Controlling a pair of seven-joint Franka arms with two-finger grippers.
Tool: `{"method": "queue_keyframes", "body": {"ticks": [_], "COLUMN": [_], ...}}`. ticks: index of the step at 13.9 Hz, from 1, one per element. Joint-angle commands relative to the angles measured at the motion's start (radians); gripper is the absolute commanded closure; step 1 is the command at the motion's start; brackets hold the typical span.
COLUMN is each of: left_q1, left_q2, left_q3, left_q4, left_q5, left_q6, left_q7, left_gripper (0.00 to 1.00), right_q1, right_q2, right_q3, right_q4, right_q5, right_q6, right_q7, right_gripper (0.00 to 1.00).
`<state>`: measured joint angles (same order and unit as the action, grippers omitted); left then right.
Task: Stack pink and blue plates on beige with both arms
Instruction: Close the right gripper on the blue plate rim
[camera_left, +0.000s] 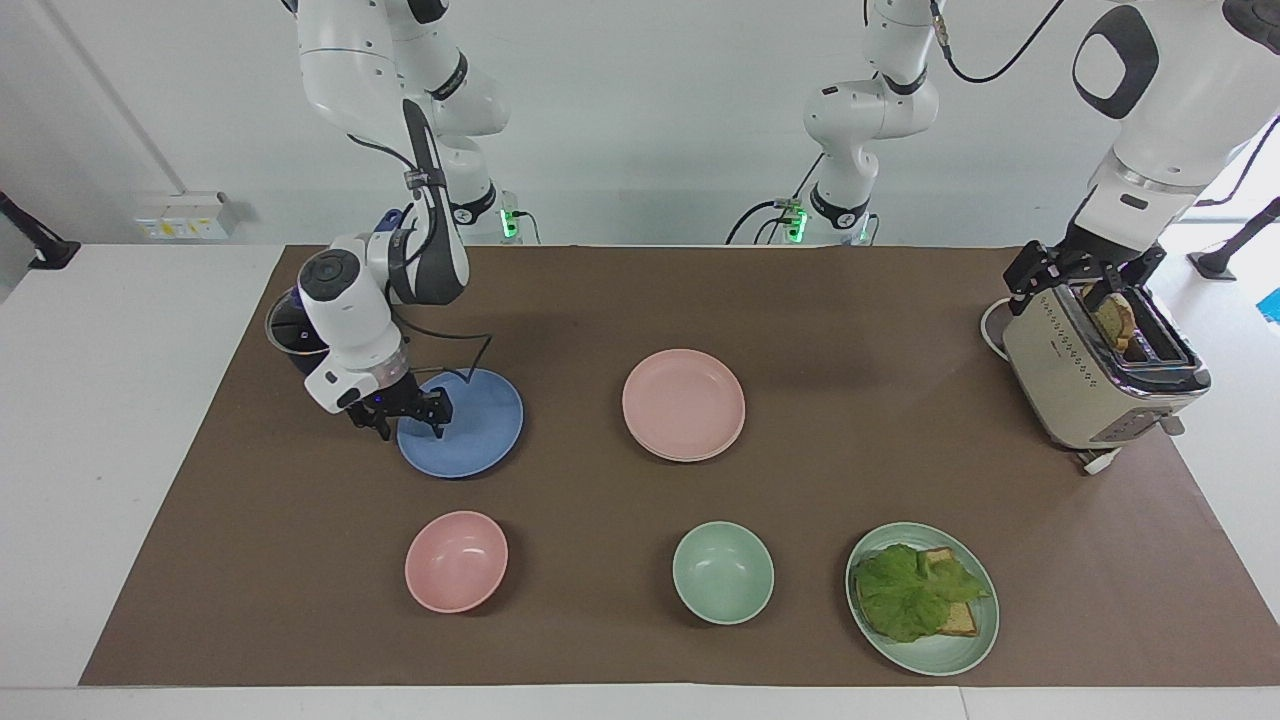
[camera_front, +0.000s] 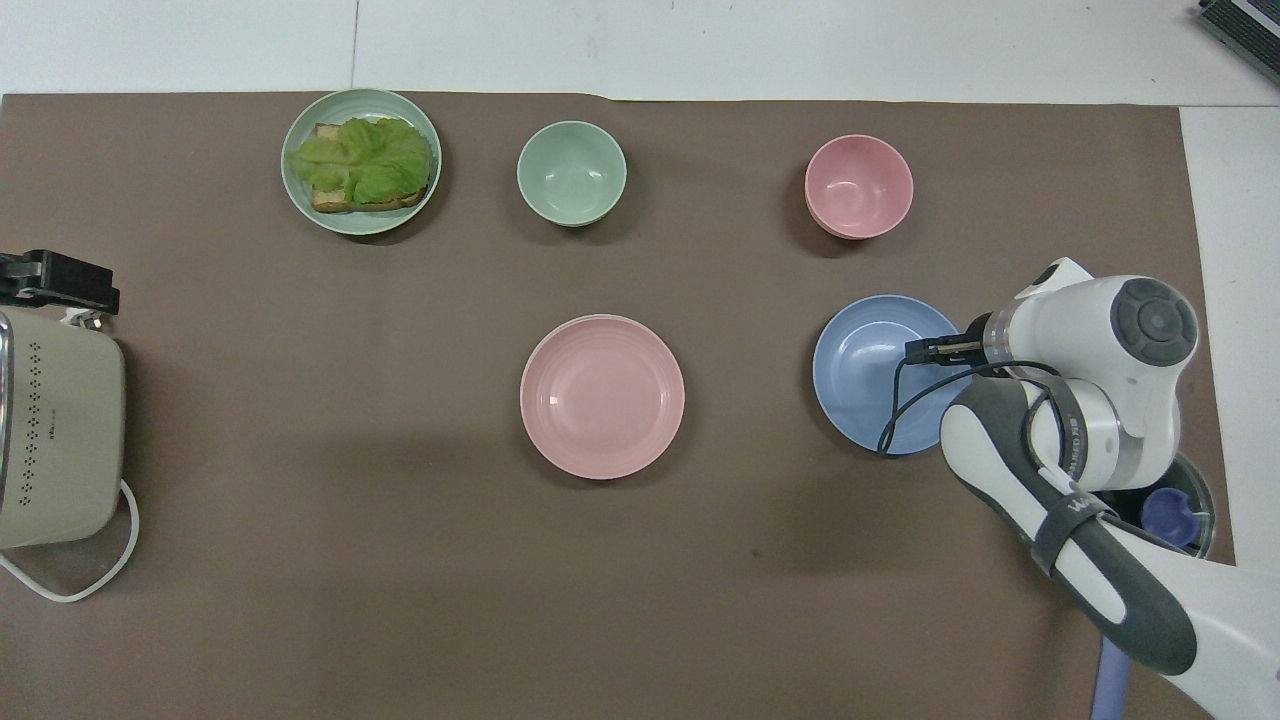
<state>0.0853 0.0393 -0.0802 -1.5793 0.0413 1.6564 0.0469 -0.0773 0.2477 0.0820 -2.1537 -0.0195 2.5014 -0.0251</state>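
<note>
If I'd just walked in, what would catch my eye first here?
Likely the white right arm bent low, its right gripper at the rim of the blue plate toward that arm's end of the table. Next, the pink plate mid-table, and the left gripper poised over the beige toaster at the table's edge.

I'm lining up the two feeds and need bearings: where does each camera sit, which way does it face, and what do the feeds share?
Facing view: high across the table, looking at the robots; both arms show in part, the right tool open at the blue plate, the left tool over the toaster.
Overhead view: above the robots' end, looking forward and steeply down; only the right arm's wrist and the right tool show clearly.
Shared: the pink plate, blue plate and toaster, turned half a turn between views.
</note>
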Motion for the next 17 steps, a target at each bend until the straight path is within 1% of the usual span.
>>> {"method": "queue_keyframes", "body": {"ticks": [1,2,4,5,6,7,9,10,11,13,16,17], "left_q1": [0.010,0.010,0.010,0.010,0.010,0.010,0.010,0.010,0.010,0.010,0.010,0.010], "left_q2": [-0.007,-0.007,-0.007,-0.007,-0.007,-0.009,-0.007,-0.009,-0.009,-0.009,-0.009,-0.009], "left_q3": [-0.007,-0.007,-0.007,-0.007,-0.007,-0.007,-0.007,-0.007,-0.007,-0.007,-0.007,-0.007], "left_q4": [-0.005,-0.005,-0.005,-0.005,-0.005,-0.005,-0.005,-0.005,-0.005,-0.005,-0.005,-0.005], "left_q5": [0.011,0.011,0.011,0.011,0.011,0.011,0.011,0.011,0.011,0.011,0.011,0.011], "left_q6": [-0.009,-0.009,-0.009,-0.009,-0.009,-0.009,-0.009,-0.009,-0.009,-0.009,-0.009,-0.009], "left_q7": [0.008,0.008,0.008,0.008,0.008,0.008,0.008,0.008,0.008,0.008,0.008,0.008], "left_gripper": [0.00,0.00,0.00,0.00,0.00,0.00,0.00,0.00,0.00,0.00,0.00,0.00], "right_q1": [-0.024,-0.024,-0.022,-0.022,-0.022,-0.021,-0.022,-0.024,-0.030,-0.033,-0.035,-0.033], "right_q2": [-0.021,-0.021,-0.021,-0.019,-0.019,-0.021,-0.028,-0.031,-0.036,-0.050,-0.059,-0.059], "right_q3": [0.009,0.009,0.010,0.010,0.010,0.012,0.012,0.010,0.010,0.012,0.012,0.012], "right_q4": [-0.041,-0.041,-0.044,-0.043,-0.038,-0.035,-0.034,-0.034,-0.034,-0.031,-0.031,-0.031], "right_q5": [0.004,0.004,0.004,0.004,0.004,0.006,0.006,0.006,0.006,0.004,0.006,0.006], "right_q6": [0.040,0.040,0.039,0.039,0.034,0.030,0.021,0.014,0.004,-0.024,-0.036,-0.042], "right_q7": [-0.044,-0.044,-0.041,-0.041,-0.039,-0.038,-0.041,-0.044,-0.048,-0.052,-0.056,-0.053], "right_gripper": [0.14,0.14,0.22,0.32,0.37,0.39,0.39,0.41,0.48,0.68,1.00,1.00]}}
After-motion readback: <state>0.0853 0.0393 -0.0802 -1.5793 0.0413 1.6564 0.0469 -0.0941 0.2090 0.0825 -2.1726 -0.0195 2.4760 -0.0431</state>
